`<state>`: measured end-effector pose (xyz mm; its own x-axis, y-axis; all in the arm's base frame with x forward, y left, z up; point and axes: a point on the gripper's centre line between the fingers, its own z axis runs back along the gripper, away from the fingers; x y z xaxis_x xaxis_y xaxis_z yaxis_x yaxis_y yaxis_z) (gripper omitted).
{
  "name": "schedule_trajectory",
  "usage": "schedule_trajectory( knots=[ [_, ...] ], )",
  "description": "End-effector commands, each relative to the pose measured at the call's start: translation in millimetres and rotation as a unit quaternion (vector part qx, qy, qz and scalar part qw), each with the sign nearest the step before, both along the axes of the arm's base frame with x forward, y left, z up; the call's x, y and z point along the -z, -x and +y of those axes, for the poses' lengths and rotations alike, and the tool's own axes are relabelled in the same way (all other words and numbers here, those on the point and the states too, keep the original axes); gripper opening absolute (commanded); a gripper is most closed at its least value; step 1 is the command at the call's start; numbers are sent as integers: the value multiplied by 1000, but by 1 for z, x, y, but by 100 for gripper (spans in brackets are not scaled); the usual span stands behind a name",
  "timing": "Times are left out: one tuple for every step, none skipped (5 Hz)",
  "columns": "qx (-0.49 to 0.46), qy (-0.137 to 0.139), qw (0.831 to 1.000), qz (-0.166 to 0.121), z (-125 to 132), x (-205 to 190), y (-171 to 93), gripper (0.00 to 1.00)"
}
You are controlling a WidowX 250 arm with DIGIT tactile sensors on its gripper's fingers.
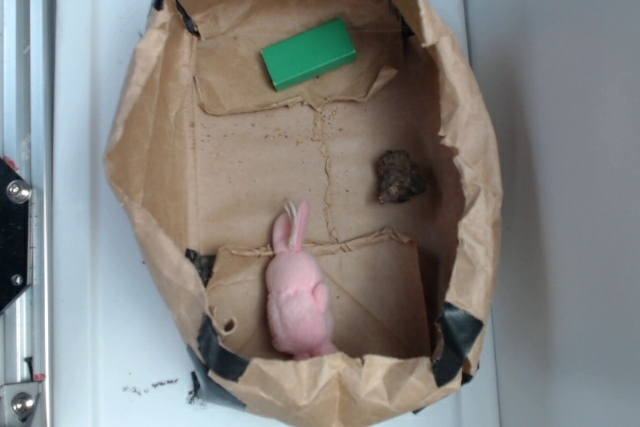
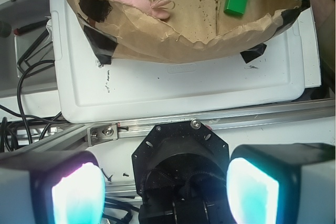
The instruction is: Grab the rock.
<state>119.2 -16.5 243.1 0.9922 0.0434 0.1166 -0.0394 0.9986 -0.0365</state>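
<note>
I see the rock [image 1: 400, 177] right of centre in the paper bag [image 1: 470, 147], apart from bunny [image 1: 297, 297] and green block [image 1: 308, 53]. Fingers [image 2: 73, 187] released, empty, outside the bag.

One small, rough, dark brown-grey rock [image 1: 400, 176] lay in the box. There was one green rectangular block [image 1: 308, 53] and one pink plush bunny [image 1: 297, 297]. All three sat inside a single shallow container lined with crumpled brown paper [image 1: 130, 147], which rested on one white tray [image 2: 173, 90]. At least four patches of black tape [image 1: 457, 335] showed at the paper's corners. The gripper [image 2: 165, 190] counted two glowing cyan-white finger pads [image 2: 252, 190], standing wide apart.
</note>
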Motion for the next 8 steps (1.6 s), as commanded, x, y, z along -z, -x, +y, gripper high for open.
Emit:
schedule_trajectory(
  knots=[
    [0, 0, 1000, 0, 0, 0, 0, 100],
    [-17, -5, 999, -48, -2, 10, -50, 100],
    [-28, -12, 997, -71, -3, 19, -84, 100],
    [-15, -5, 997, -80, 0, 29, -103, 100],
    [13, -17, 994, -106, 14, 57, -124, 100],
    [23, -16, 993, -115, 32, 82, -137, 100],
    [6, -22, 994, -104, 40, 95, -153, 100],
    [-7, -25, 995, -94, 48, 106, -167, 100]
  ],
)
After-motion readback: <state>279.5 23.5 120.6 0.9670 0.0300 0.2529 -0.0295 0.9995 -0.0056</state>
